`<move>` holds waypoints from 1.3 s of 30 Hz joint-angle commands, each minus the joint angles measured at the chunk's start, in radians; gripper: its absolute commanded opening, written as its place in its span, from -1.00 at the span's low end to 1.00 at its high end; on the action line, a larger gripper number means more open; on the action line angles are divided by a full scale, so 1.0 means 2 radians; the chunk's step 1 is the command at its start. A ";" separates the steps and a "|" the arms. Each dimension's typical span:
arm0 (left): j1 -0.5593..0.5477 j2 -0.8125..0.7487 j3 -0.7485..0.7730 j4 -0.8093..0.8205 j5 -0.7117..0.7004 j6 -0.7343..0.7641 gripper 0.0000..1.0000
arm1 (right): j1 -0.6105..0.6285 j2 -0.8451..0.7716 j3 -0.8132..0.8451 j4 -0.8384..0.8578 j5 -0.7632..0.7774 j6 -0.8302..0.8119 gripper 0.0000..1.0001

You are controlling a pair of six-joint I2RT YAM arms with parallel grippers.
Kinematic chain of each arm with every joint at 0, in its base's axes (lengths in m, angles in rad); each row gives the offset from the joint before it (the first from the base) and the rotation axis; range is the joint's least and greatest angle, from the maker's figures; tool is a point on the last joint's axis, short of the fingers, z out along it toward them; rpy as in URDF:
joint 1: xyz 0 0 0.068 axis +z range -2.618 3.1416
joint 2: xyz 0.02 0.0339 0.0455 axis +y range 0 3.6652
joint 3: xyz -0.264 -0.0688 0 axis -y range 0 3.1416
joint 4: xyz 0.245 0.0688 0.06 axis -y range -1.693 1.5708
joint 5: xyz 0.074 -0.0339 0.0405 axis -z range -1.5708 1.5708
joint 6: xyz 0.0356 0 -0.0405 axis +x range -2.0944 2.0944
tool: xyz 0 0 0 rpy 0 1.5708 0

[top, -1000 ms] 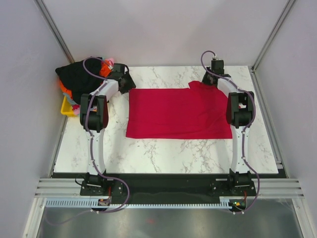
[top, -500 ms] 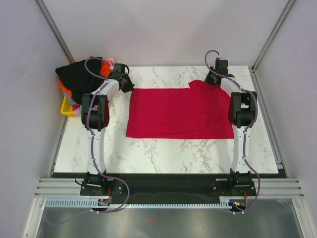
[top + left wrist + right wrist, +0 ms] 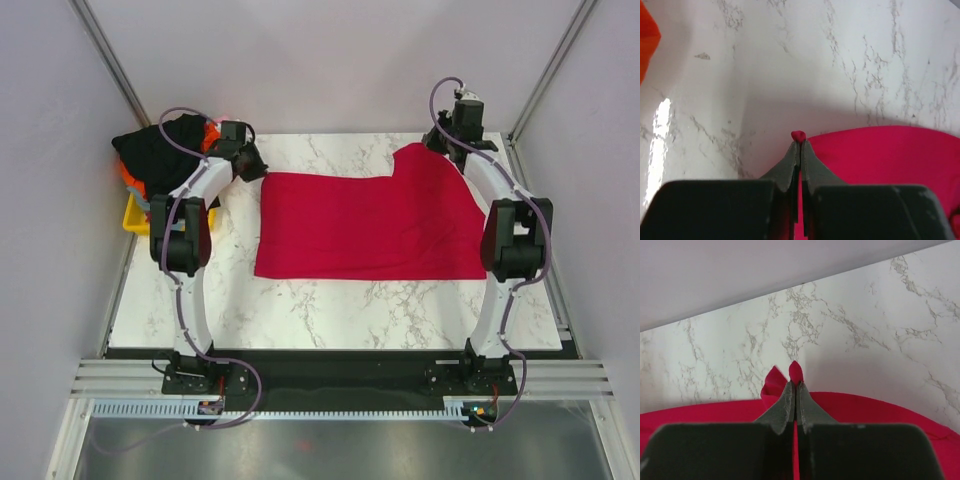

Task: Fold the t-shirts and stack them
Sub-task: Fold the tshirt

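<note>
**Both far corners of crimson t-shirt point(image 3: 360, 225) pinched**

Marble table point(image 3: 330, 310) carries the crimson t-shirt, spread flat mid-table. At far-left edge a heap of other t-shirts point(image 3: 160, 150), black on top w/ orange under, sits over the yellow bin point(image 3: 134, 215), close behind left arm. Left gripper point(image 3: 799, 144) is clamped on far-left corner, low by the table. Right gripper point(image 3: 795, 382) is clamped on far-right corner, held up, cloth peaking.
</note>
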 commanded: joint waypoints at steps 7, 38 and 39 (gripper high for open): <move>-0.001 -0.144 -0.131 0.024 0.009 0.029 -0.96 | -0.008 -0.164 -0.179 0.043 -0.002 -0.006 -1.00; -0.011 -0.285 -0.371 0.116 0.019 0.012 -0.96 | -0.056 -0.501 -0.533 0.024 0.115 0.048 -1.00; -0.011 -0.289 -0.384 0.116 0.019 0.008 -0.95 | -0.058 -0.510 -0.543 0.021 0.130 0.060 -1.00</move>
